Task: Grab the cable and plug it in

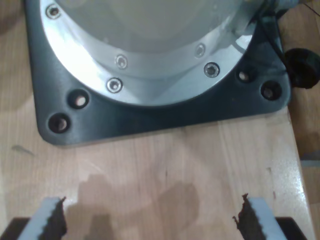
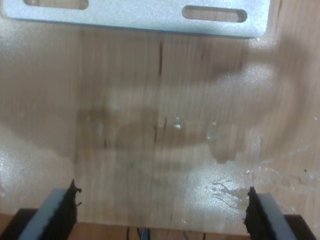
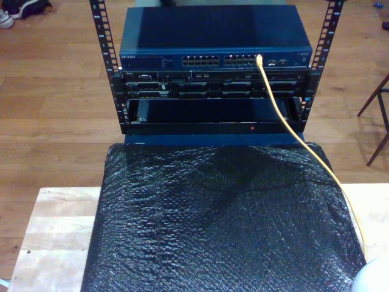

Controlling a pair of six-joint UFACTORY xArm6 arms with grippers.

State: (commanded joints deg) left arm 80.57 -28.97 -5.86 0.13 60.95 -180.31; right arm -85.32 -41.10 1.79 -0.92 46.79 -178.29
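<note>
My first pincer (image 1: 150,220) is hanging wide open over bare pale wood worktop (image 1: 165,170), gripping nothing, its two serrated fingertips (image 1: 52,220) standing well apart. Just beyond them is sitting a dark square base plate (image 1: 165,112) carrying a round silver flange (image 1: 150,60), probably an arm's mounting foot, so this pincer is likely parked at rest near its own base.

My second pincer (image 2: 160,215) is likewise gaping fully and empty, its fingertips (image 2: 62,212) poised above the same kind of wooden surface, facing a flat silver metal bracket with slotted holes (image 2: 140,15).

In the exterior view, the long thin orange-yellow network cable (image 3: 304,143) is already seated by one end in a port of the blue network switch (image 3: 213,39), which is sitting atop a black open-frame equipment rack (image 3: 213,91). From that port the cable is running down and toward the exterior view's right, crossing the corner of a black bubble-wrap sheet (image 3: 219,225) spread in front of the rack, perhaps as padding. Its long axis is lying diagonally, pointing up toward the switch face at one end; the other end is passing behind a pale rounded object (image 3: 374,277) below the rack, so I cannot tell where its free tip is lying.
</note>
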